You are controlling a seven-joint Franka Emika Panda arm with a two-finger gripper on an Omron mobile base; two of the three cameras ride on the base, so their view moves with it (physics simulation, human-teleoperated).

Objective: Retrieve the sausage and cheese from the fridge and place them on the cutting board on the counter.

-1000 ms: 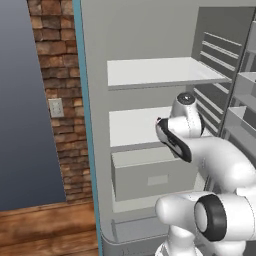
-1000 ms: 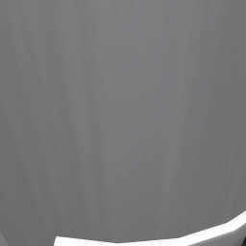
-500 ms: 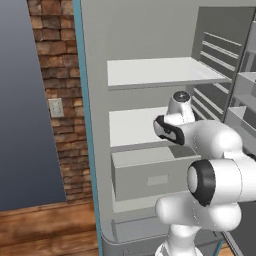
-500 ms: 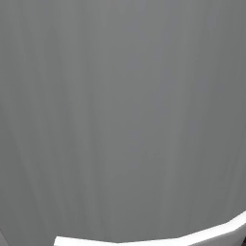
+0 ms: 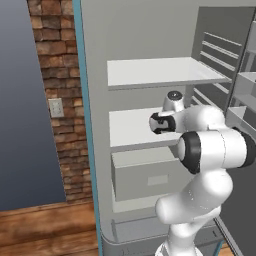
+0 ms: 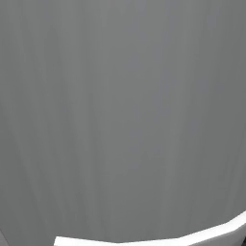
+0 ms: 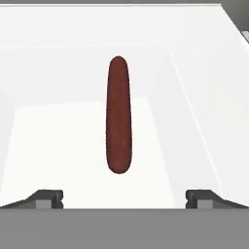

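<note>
- Simulated kitchen corner: brick wall with a light switch plate on the left, wood floor below, tall grey fridge standing open with its teal-edged side toward the wall.
- Inside: two white shelves, upper shelf looking bare from this side, a pale drawer under the lower shelf, door racks swung out on the right.
- Reaching in over the lower shelf, gripper with tips spread wide and nothing between them, lined up square on the target, probably to drop straight down and pinch across its narrow width.
- Sausage lying flat on the white shelf floor, dark red-brown, lengthwise away from the hand, roughly mid-shelf, well clear of the raised back and side edges.
- Centred between the two fingertips, not touched yet.
- Nothing beside the sausage on that shelf, so no clutter in the way; main worry probably the shelf above crowding the wrist, plus a rounded link rolling off if pinched off-centre.
- Grey fridge door panel right up against the right base camera.
- Cheese, cutting board and counter: can't place them from here.
</note>
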